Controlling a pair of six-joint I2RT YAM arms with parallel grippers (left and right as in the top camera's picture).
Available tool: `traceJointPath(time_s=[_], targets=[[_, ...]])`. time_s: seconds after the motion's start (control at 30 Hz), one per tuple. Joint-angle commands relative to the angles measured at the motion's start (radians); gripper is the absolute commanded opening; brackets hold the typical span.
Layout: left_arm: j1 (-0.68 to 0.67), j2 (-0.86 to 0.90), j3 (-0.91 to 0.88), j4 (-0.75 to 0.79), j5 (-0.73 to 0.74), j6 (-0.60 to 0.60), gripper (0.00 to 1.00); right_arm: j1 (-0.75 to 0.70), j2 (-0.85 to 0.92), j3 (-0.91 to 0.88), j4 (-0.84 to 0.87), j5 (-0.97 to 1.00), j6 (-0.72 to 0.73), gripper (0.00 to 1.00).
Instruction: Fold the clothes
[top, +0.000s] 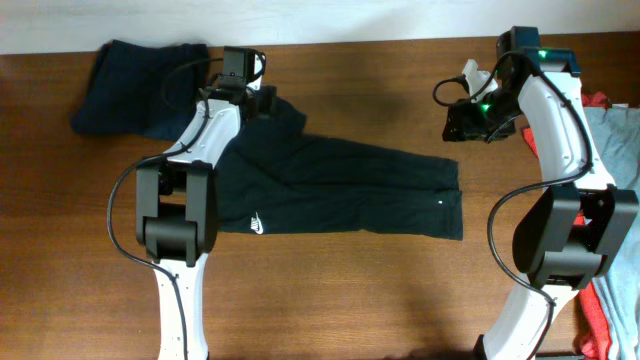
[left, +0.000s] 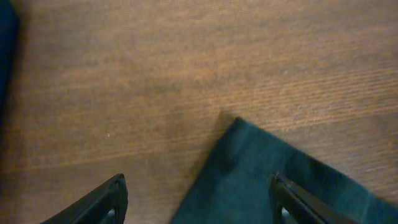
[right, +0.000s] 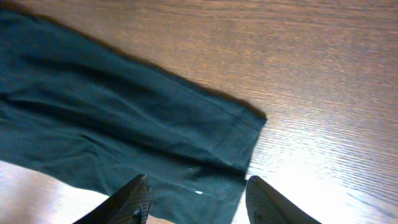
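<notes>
Garment (top: 340, 185) black | long axis left–right, logo (top: 257, 222) end left | left end effector (left: 199, 186) spread | right end effector (right: 198, 183) spread

You have a dark brown, wood-grain worktop (top: 340, 290) filling almost every view. Along its far edge runs a pale, off-white strip (top: 350, 15). In your right wrist view a bright glare (right: 323, 180) washes over the grain.

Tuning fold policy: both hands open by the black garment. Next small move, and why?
Probably lower the right hand onto the black garment's hem and pinch: it is open, empty, with that hem framed between its fingers; the left hand is open at the other end.
</notes>
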Motion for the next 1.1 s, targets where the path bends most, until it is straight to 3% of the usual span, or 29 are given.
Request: traceJointPath(time_s=[0.0, 0.3, 0.63, 0.73, 0.87, 1.07], targets=[[0.005, 0.013, 0.001, 0.021, 0.051, 0.036, 0.72, -0.002, -0.001, -0.020, 0.006, 0.041, 0.008, 0.55], [0.004, 0.070, 0.001, 0.014, 0.076, 0.096, 0.69, -0.001, 0.000, -0.133, 0.086, 0.041, 0.008, 0.55], [0.004, 0.081, 0.001, -0.066, -0.008, 0.100, 0.27, -0.001, 0.000, -0.186, 0.161, 0.040, 0.008, 0.55], [0.004, 0.081, 0.001, -0.067, -0.007, 0.099, 0.27, -0.001, 0.000, -0.226, 0.177, 0.041, 0.067, 0.55], [0.004, 0.081, 0.001, -0.074, -0.007, 0.099, 0.28, -0.001, 0.000, -0.296, 0.221, 0.061, 0.189, 0.45], [0.004, 0.081, 0.001, -0.074, -0.007, 0.099, 0.28, -0.002, 0.000, -0.396, 0.357, 0.128, 0.265, 0.50]])
